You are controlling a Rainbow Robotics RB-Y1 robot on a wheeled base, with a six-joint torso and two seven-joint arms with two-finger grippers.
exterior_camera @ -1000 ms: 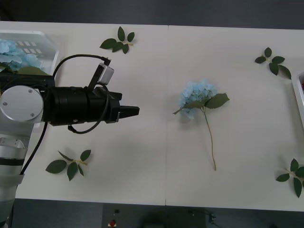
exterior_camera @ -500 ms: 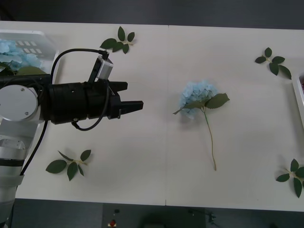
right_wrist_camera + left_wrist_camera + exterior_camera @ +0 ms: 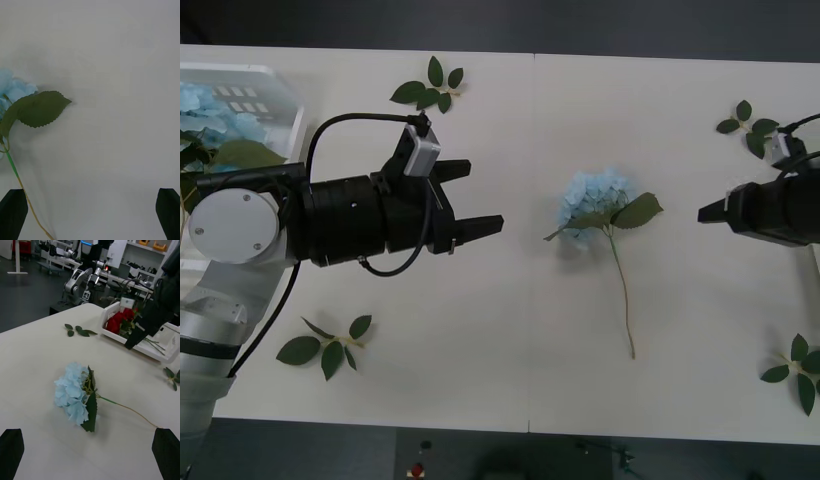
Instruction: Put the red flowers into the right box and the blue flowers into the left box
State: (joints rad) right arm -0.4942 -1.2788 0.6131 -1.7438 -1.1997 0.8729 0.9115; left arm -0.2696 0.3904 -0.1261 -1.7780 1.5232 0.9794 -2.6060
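White surface fills your front view. One blue flower (image 3: 597, 203) lies at centre, stem toward the lower edge. Your left pincer (image 3: 478, 203), released, points at it from mid-left, lined up to grasp; your right pincer (image 3: 707, 213), also released, moves in from mid-right.

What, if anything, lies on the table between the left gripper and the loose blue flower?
Nothing visible. Bare table separates the open left gripper from the blue flower. The leaf sprigs lie off to the sides. The path back to the left box also looks clear, apart from the arm itself.
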